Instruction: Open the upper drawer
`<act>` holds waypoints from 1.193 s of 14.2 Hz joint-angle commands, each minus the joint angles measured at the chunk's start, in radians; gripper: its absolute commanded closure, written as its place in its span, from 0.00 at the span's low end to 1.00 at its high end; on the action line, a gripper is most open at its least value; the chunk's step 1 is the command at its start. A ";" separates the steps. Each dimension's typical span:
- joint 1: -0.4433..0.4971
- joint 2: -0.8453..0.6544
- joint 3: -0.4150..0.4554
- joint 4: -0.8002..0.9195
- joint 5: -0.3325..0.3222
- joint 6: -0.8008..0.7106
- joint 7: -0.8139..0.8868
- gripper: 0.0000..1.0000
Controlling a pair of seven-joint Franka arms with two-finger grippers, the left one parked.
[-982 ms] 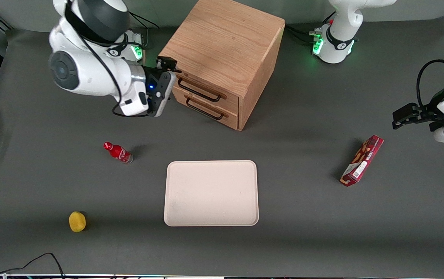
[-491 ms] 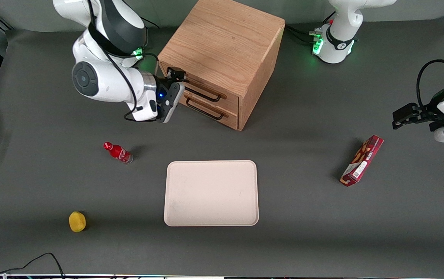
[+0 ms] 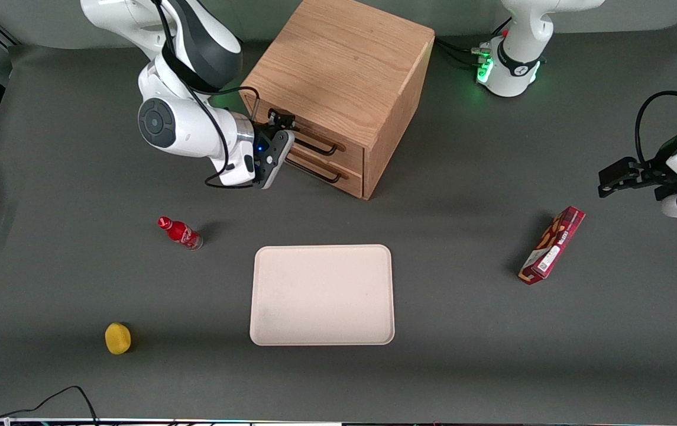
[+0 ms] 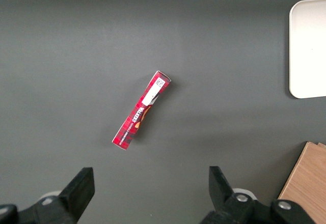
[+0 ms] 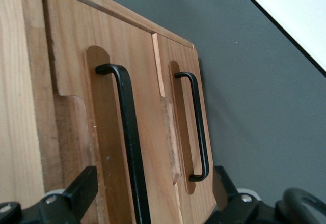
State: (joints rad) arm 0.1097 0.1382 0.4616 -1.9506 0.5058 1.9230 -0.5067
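The oak cabinet (image 3: 344, 65) stands at the back of the table with two drawers in its front. The upper drawer (image 3: 351, 155) is shut, and its thin black bar handle (image 3: 317, 146) runs across it. My gripper (image 3: 284, 121) hovers in front of that drawer at the handle's end nearer the working arm. In the right wrist view the gripper (image 5: 150, 198) is open. Its fingers (image 5: 81, 191) stand wide on either side of the upper handle (image 5: 127, 142), not touching it. The lower drawer's handle (image 5: 196, 127) shows beside it.
A beige tray (image 3: 321, 294) lies nearer the front camera than the cabinet. A red bottle (image 3: 180, 232) and a yellow object (image 3: 117, 338) lie toward the working arm's end. A red box (image 3: 552, 245) lies toward the parked arm's end, also seen as the red box (image 4: 141, 110).
The right arm has swung in toward the cabinet's front, carrying the gripper from beside the cabinet's corner to the upper drawer's handle. The drawers have not moved.
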 commanded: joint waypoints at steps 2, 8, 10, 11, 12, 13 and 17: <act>0.016 0.015 -0.001 -0.025 0.010 0.065 -0.023 0.00; 0.022 0.032 0.000 -0.031 -0.007 0.102 -0.021 0.00; 0.031 0.040 0.000 -0.031 -0.007 0.109 -0.021 0.00; 0.031 0.044 0.000 -0.031 -0.009 0.119 -0.021 0.00; 0.031 0.052 0.000 -0.031 -0.016 0.123 -0.021 0.00; 0.031 0.063 0.000 -0.030 -0.029 0.126 -0.021 0.00; 0.027 0.101 -0.003 -0.016 -0.081 0.148 -0.021 0.00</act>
State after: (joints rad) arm 0.1340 0.1990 0.4672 -1.9778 0.4868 2.0333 -0.5093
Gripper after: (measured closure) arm 0.000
